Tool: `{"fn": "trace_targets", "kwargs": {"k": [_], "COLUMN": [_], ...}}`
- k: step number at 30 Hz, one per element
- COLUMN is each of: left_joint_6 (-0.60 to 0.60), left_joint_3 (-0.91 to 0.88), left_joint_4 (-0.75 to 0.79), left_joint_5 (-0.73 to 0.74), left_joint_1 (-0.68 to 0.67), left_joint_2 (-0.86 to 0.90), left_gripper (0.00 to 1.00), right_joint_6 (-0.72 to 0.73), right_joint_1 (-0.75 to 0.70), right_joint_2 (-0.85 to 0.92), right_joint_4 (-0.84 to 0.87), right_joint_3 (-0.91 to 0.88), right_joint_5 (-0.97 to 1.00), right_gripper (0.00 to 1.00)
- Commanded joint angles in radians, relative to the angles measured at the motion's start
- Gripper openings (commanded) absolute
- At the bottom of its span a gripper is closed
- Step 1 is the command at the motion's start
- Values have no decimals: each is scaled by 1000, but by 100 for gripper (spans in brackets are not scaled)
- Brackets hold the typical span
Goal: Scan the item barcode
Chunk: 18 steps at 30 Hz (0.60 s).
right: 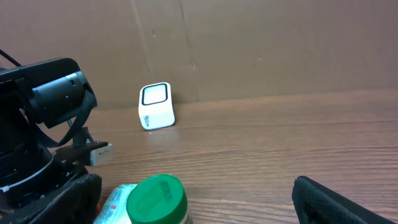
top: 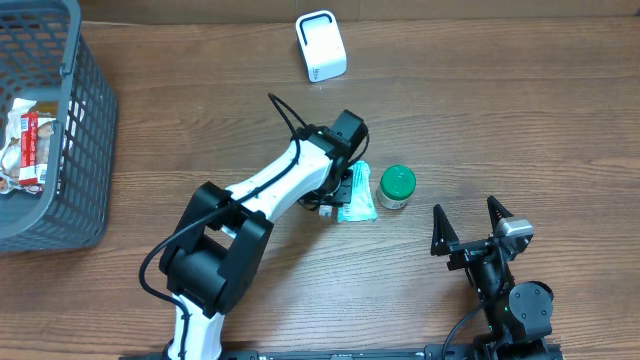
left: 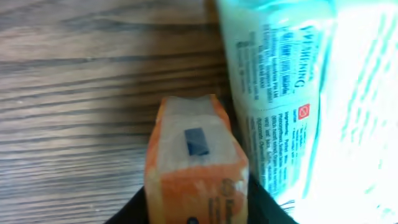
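Note:
My left gripper [top: 335,197] reaches down at the table's middle, and in the left wrist view it [left: 198,211] is opening to let go of an orange packet [left: 196,162], with a black finger at each side. Right beside the packet lies a white and teal pouch [left: 298,93] [top: 357,197] with printed text. The white barcode scanner [top: 321,45] [right: 155,106] stands at the far edge of the table. My right gripper [top: 465,208] [right: 199,208] stands open and empty near the front right, pointing toward the scanner.
A green-lidded jar [top: 396,186] [right: 155,199] stands just right of the pouch, between the two arms. A grey plastic basket [top: 90,120] at the far left holds snack packets [top: 25,145]. A cardboard wall [right: 261,43] backs the table.

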Motion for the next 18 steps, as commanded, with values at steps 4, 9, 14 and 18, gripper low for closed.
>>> {"fn": "trace_targets", "kwargs": {"k": [4, 9, 14, 18], "left_joint_6": [-24, -15, 19, 51], "left_joint_3": [2, 100, 273, 436], "left_joint_4": [0, -58, -175, -278], "left_joint_5": [-18, -30, -95, -149], "left_joint_1": [3, 29, 56, 91], "left_joint_2": [1, 0, 0, 0], "left_gripper": [62, 67, 66, 66], "right_joint_6": [-7, -7, -7, -7], "right_joint_1": [-3, -3, -3, -3], "right_joint_2": [-9, -9, -9, -9], "right_joint_4": [6, 6, 6, 6], "right_joint_3": [-11, -11, -11, -11], "right_joint_5": [5, 5, 5, 5], "right_gripper": [100, 100, 100, 100]}}
